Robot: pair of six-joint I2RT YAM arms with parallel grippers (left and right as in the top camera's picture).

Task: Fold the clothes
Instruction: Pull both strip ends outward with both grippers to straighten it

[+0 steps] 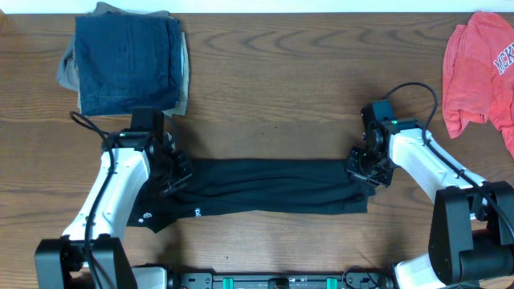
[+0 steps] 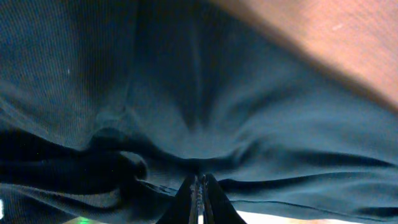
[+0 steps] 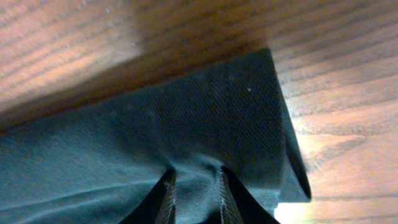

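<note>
Your overhead view is evenly lit and sharp. Both wrist views run dim and soft, with glare streaking the desk [image 3: 336, 143].

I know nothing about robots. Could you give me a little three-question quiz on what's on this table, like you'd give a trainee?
1. True or false: the coral-red shirt with lettering lies apart from the black soft fabric garment.
2. Where does the folded dark-blue denim pile sit? A) at the far left corner of the brown wooden table; B) at the far right corner; C) on top of the black garment.
3. Fill in: the left tool is shut on the black ______.
Key: 1 true; 2 A; 3 garment.
</note>
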